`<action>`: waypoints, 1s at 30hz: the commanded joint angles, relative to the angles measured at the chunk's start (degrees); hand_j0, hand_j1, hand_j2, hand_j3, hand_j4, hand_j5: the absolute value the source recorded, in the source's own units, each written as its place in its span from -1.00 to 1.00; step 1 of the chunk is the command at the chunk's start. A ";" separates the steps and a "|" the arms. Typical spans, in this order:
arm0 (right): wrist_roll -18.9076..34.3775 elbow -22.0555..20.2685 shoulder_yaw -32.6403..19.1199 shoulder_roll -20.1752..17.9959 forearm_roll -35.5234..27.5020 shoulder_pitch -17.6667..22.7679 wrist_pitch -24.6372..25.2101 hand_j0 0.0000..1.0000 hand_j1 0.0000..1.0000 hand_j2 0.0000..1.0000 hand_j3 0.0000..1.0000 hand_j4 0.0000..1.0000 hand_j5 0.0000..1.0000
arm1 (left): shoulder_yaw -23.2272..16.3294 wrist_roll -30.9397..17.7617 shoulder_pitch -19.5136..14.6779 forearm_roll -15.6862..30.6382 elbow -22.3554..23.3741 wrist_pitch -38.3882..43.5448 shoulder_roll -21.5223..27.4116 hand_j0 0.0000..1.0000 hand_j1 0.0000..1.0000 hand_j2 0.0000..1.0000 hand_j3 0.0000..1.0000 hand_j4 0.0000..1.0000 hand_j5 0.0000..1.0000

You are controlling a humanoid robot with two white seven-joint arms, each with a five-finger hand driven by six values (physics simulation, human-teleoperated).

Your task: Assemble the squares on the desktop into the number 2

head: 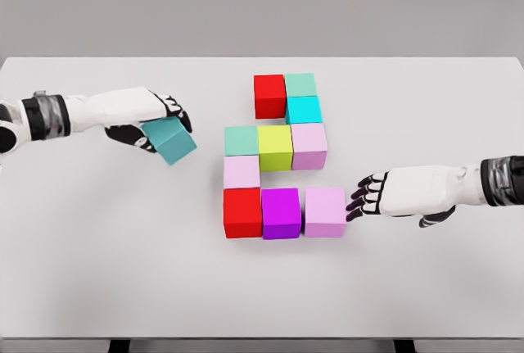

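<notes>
Several coloured cubes stand joined on the white table. A red cube and a green cube form the top row, with a cyan cube below. The middle row holds a mint cube, a yellow-green cube and a pale pink cube. A pink cube links down to a red cube, a purple cube and a pink cube. My left hand is shut on a teal cube, tilted, left of the group. The fingertips of my open right hand touch the bottom pink cube's right side.
Table edges run along the front and back. The left forearm lies across the left side of the table and the right forearm comes in at the right edge.
</notes>
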 commanded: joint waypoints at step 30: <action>-0.02 3.15 -2.27 -0.28 0.42 0.18 0.13 1.00 1.00 1.00 1.00 1.00 1.00 | 0.59 0.03 -6.59 0.77 16.12 14.75 -12.63 -0.13 -0.13 -0.13 -0.13 -0.13 -0.13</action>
